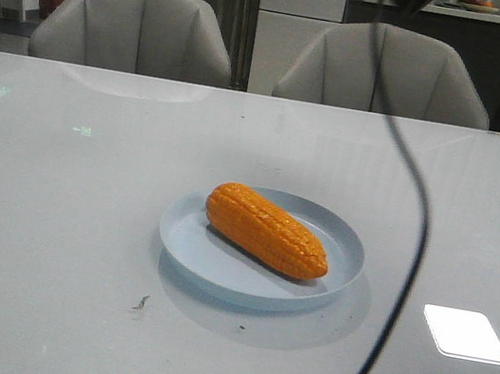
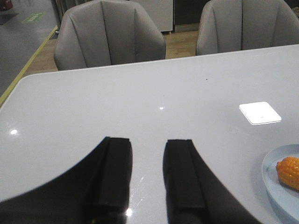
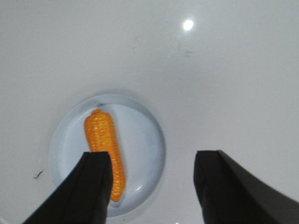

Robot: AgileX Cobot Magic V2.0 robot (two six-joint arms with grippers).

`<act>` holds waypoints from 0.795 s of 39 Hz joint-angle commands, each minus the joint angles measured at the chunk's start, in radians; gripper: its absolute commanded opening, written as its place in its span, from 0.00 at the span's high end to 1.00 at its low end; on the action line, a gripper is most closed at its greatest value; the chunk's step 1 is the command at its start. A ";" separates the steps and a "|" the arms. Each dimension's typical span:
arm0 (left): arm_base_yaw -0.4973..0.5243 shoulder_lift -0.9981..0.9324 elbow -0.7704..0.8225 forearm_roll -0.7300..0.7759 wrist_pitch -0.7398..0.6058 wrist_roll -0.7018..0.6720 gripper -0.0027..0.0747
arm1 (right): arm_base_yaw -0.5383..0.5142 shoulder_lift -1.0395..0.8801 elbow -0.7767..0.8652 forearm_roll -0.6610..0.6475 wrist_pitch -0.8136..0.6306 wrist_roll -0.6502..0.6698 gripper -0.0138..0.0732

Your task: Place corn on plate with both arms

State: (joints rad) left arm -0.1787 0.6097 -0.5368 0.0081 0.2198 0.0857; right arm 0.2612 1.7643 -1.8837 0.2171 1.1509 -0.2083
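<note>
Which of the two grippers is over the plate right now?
The right gripper: its camera looks down on the plate and corn. The left gripper sits over bare table beside it.

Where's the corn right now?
In the front view the corn lies diagonally inside the pale blue plate, near the table's middle, with neither hand touching it.

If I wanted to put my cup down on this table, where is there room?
Nearly anywhere. The white table shows bare on both sides of the plate, and between the plate and the two grey chairs behind. The only filled spot is the plate itself, where the corn lies. A dark cable hangs in front of the right side.
</note>
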 commanded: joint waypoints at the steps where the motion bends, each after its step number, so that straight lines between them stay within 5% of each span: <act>1: 0.000 0.006 -0.031 -0.008 -0.078 -0.002 0.61 | -0.092 -0.181 0.006 0.019 -0.014 0.002 0.27; 9: 0.000 0.006 -0.031 -0.002 -0.078 -0.002 0.61 | -0.247 -0.510 0.232 0.017 -0.154 0.002 0.27; 19: 0.000 0.006 -0.031 -0.002 -0.078 -0.002 0.61 | -0.386 -0.997 0.765 -0.086 -0.497 0.002 0.27; 26: 0.000 0.006 -0.031 -0.002 -0.078 -0.002 0.61 | -0.386 -1.290 1.102 -0.105 -0.485 0.001 0.27; 31: 0.000 0.006 -0.031 -0.002 -0.078 -0.002 0.61 | -0.386 -1.426 1.194 -0.105 -0.409 0.001 0.27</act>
State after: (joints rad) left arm -0.1787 0.6097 -0.5368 0.0081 0.2198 0.0874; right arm -0.1188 0.3944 -0.6996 0.1150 0.7917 -0.2059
